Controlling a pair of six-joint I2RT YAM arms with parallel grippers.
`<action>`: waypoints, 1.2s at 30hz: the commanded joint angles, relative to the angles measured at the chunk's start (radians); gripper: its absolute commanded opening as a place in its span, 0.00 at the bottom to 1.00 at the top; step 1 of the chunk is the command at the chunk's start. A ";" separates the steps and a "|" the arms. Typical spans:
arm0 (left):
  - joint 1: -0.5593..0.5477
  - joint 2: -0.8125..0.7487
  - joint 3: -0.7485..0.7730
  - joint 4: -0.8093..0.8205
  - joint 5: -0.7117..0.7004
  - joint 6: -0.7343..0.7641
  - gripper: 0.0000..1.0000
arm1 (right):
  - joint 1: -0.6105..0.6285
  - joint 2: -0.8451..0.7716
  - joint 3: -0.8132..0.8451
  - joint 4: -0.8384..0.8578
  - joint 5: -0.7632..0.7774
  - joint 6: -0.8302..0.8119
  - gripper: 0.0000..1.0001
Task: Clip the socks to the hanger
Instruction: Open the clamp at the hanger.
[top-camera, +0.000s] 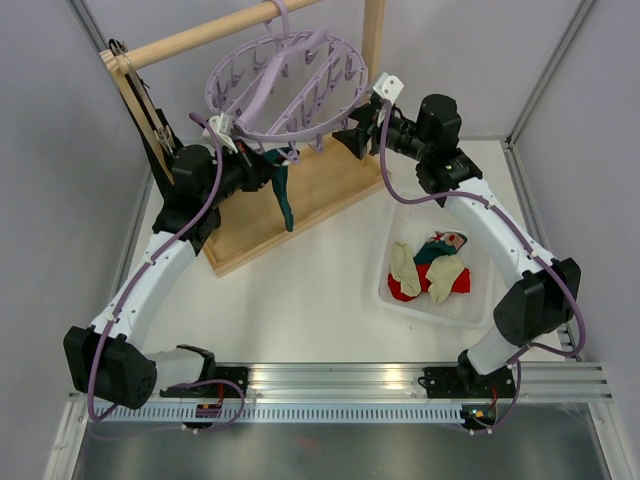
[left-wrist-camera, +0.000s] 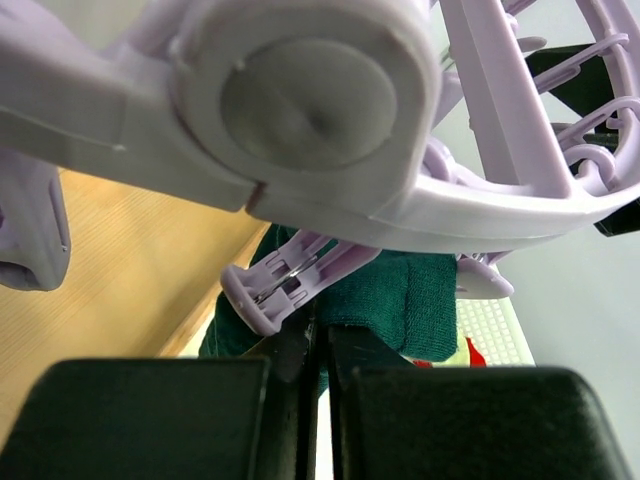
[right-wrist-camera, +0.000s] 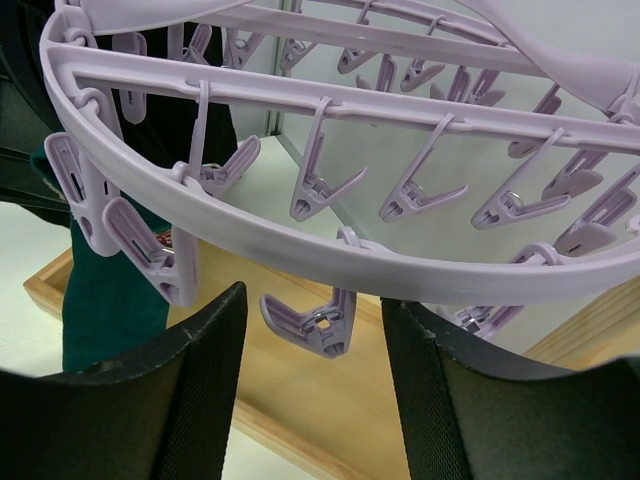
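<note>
The lavender hanger (top-camera: 285, 80) hangs by its hook from the wooden rail. My left gripper (top-camera: 277, 172) sits under the hanger's near-left rim, shut on the top edge of a dark teal sock (top-camera: 285, 205) that hangs down from it. In the left wrist view the jaws (left-wrist-camera: 320, 335) pinch the teal sock (left-wrist-camera: 400, 295) right beside a clip (left-wrist-camera: 290, 280). My right gripper (top-camera: 350, 135) is open at the hanger's right rim. In the right wrist view a dangling clip (right-wrist-camera: 318, 322) hangs between its spread fingers (right-wrist-camera: 210, 370), untouched. The teal sock (right-wrist-camera: 105, 300) shows at the left.
A clear tray (top-camera: 470, 305) at the right holds cream, red and patterned socks (top-camera: 430, 270). The wooden rack's base board (top-camera: 300, 215) lies under the hanger, with its post (top-camera: 374, 40) behind. Grey walls close in on the left and right.
</note>
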 joint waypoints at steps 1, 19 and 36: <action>0.008 0.002 0.043 0.016 0.018 0.035 0.02 | 0.014 0.004 0.039 0.074 0.014 0.001 0.59; 0.008 0.005 0.042 0.019 0.021 0.032 0.02 | 0.060 -0.021 -0.004 0.074 0.113 0.076 0.27; 0.008 0.028 -0.042 0.072 0.043 -0.032 0.02 | 0.132 -0.117 -0.104 0.085 0.316 0.249 0.00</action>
